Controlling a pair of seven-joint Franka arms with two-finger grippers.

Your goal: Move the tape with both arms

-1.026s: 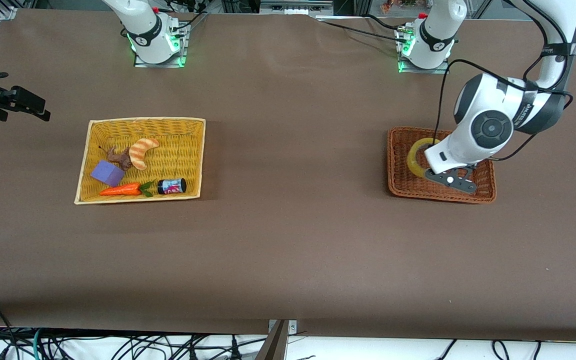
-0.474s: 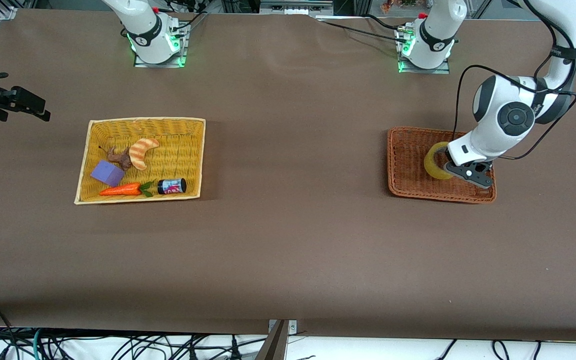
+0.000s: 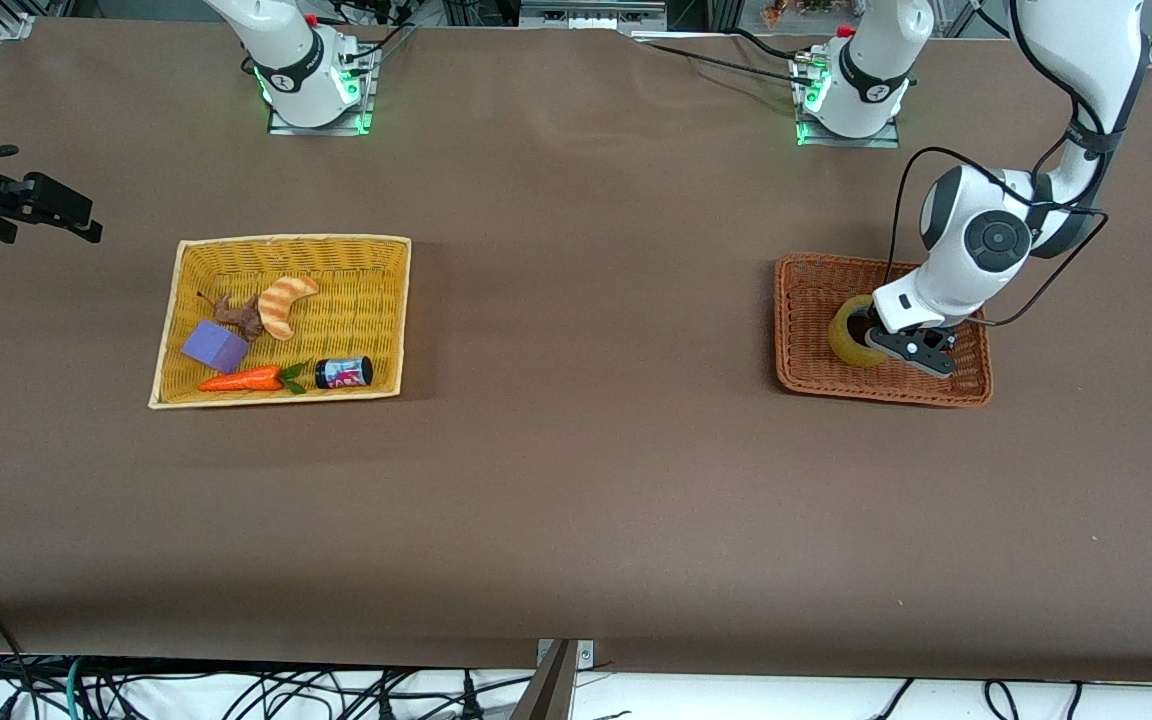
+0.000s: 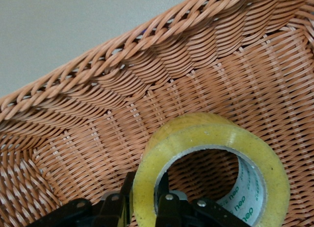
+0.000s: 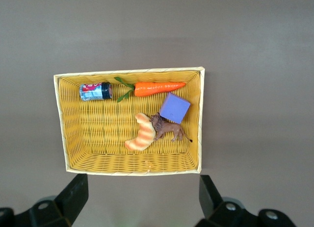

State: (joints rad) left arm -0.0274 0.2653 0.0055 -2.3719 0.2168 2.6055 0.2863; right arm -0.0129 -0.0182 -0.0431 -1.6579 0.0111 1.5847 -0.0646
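The tape (image 3: 848,338), a yellowish roll with a grey-rimmed hole, lies flat in the brown wicker basket (image 3: 806,300). My left gripper (image 3: 881,340) is shut on the tape's wall, one finger inside the hole and one outside. The left wrist view shows the tape (image 4: 211,153) pinched in my left gripper (image 4: 145,188) over the basket's weave (image 4: 98,89). My right gripper (image 5: 142,197) is open and empty, waiting high over the table beside the yellow basket (image 5: 127,72). It shows at the left edge of the front view.
The yellow basket (image 3: 386,310) toward the right arm's end holds a carrot (image 3: 241,380), a purple block (image 3: 216,346), a croissant (image 3: 286,303), a brown toy animal (image 3: 236,313) and a small black can (image 3: 343,373). My black right gripper juts in at that table end.
The left gripper has lowered the tape it already held and kept it lying flat, shifting about within the brown basket. The right arm has not moved.
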